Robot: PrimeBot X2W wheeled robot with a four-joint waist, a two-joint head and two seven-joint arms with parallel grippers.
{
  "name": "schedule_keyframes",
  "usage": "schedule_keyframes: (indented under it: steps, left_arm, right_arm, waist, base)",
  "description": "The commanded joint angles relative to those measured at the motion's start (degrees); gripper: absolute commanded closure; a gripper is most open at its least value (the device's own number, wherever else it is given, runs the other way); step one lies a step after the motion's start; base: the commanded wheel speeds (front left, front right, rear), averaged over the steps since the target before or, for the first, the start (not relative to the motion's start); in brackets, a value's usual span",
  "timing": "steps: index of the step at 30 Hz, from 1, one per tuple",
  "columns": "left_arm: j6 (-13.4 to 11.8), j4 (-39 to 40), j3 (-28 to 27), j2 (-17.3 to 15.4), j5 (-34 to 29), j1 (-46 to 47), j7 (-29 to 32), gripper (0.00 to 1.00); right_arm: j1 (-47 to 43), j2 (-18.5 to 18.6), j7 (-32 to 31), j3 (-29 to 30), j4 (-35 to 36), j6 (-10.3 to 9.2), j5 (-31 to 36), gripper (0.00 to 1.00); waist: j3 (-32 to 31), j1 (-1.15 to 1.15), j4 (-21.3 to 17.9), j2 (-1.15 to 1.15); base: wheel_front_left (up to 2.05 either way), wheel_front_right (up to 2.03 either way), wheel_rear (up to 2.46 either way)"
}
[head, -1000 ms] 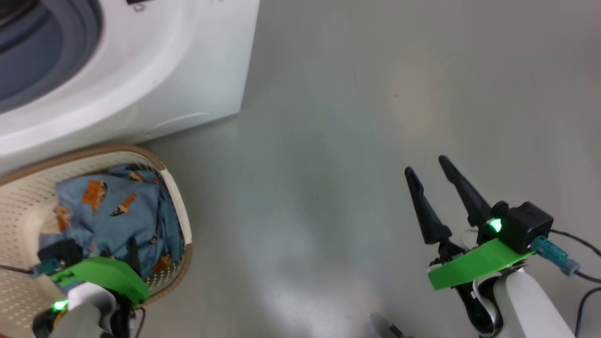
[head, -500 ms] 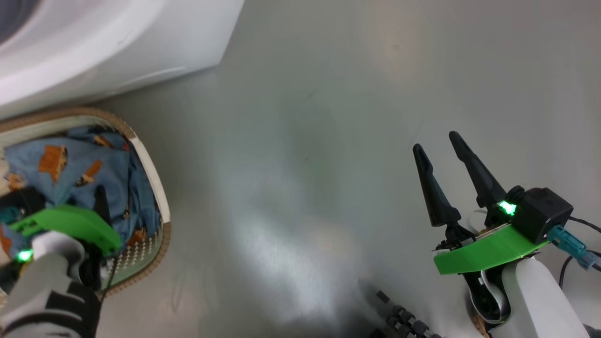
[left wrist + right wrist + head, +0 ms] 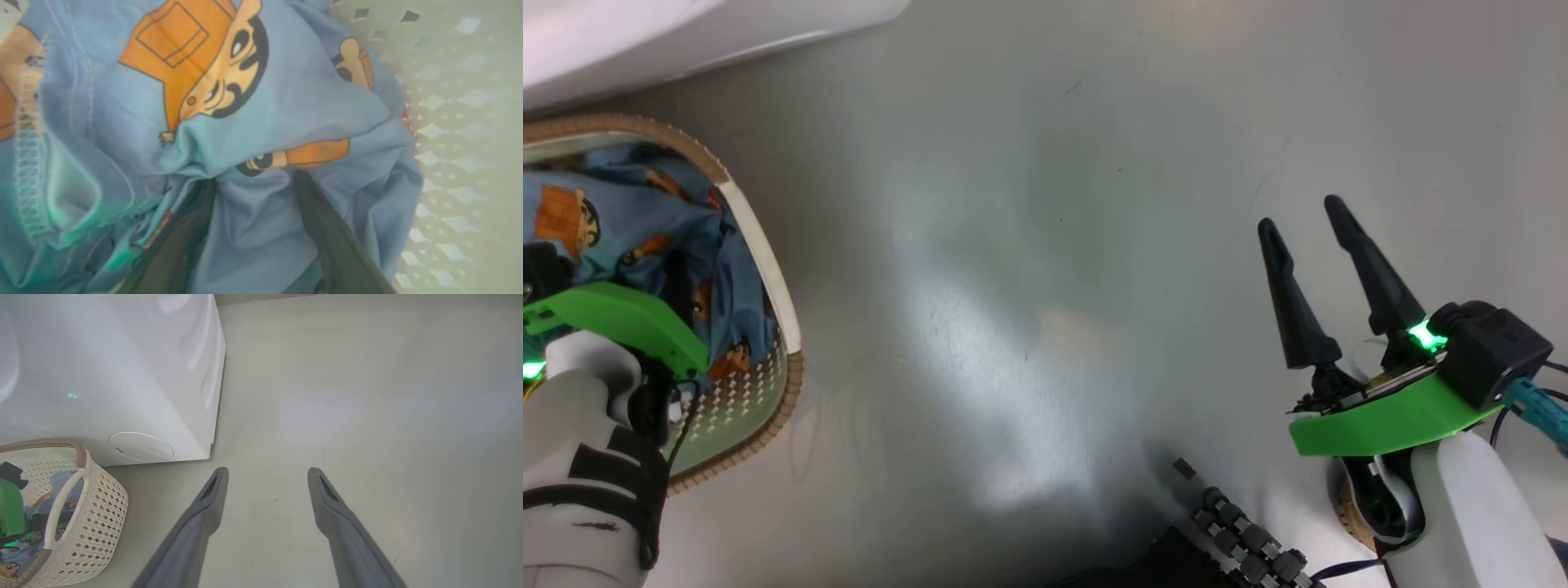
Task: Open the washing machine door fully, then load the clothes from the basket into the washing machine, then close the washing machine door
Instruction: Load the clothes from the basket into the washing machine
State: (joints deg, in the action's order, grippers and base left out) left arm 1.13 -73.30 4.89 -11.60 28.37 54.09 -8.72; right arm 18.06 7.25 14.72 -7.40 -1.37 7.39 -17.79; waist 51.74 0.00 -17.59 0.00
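Note:
The basket (image 3: 783,322) stands on the floor at the left, close in front of the washing machine (image 3: 645,33). Light-blue clothes (image 3: 621,220) with orange cartoon figures lie in it. My left arm reaches down into the basket. In the left wrist view my left gripper (image 3: 254,179) is open, its fingers pushed into the clothes (image 3: 286,102) with a fold of fabric between them. My right gripper (image 3: 1300,214) hangs open over bare floor at the right, holding nothing. The washing machine door is out of view.
The right wrist view shows the washing machine's (image 3: 102,375) white corner with a round cap (image 3: 141,446) low on its front, and the basket (image 3: 98,522) beside it. Grey floor (image 3: 1045,245) spreads between the arms. A black ribbed part (image 3: 1241,539) of my base lies at the bottom.
The head camera has swung, so the machine and basket slid toward the picture's upper left. My left gripper stays down in the basket's clothes. The right gripper remains open.

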Motion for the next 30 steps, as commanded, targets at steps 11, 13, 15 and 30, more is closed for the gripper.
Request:
schedule_keyframes:
  steps: [11, 13, 15, 30]
  left_arm:
    - [-2.42, -0.40, 1.39, -0.35, -1.85, 0.58, -2.46, 1.00]
    - [-2.62, -0.43, 0.92, 0.30, -1.20, 0.07, -3.30, 1.00]
    - [-2.66, -0.45, 0.08, 0.86, -0.25, -0.87, -4.33, 1.00]
    - [-3.48, 14.92, -6.11, 3.99, -0.48, -17.66, -6.26, 1.00]
  right_arm:
    - [-1.55, 2.30, 0.28, 0.14, 2.13, 0.10, -0.13, 0.00]
    - [-1.37, 2.37, 0.28, 0.08, 1.96, 0.10, -0.11, 0.00]
    - [-1.23, 2.40, 0.28, -0.01, 1.76, 0.10, -0.15, 0.00]
    - [-2.47, 2.34, 0.28, -1.81, -1.65, 0.10, -0.78, 0.00]
  waist:
    - [1.90, 0.00, 2.52, 0.00]
    - [1.10, 0.00, 3.20, 0.00]
    - [-0.05, 0.00, 3.85, 0.00]
    - [-15.98, 0.00, 9.40, 0.00]
  base:
    - [0.00, 0.00, 0.00]
    - [0.00, 0.00, 0.00]
    - [0.00, 0.00, 0.00]
    - [0.00, 0.00, 0.00]
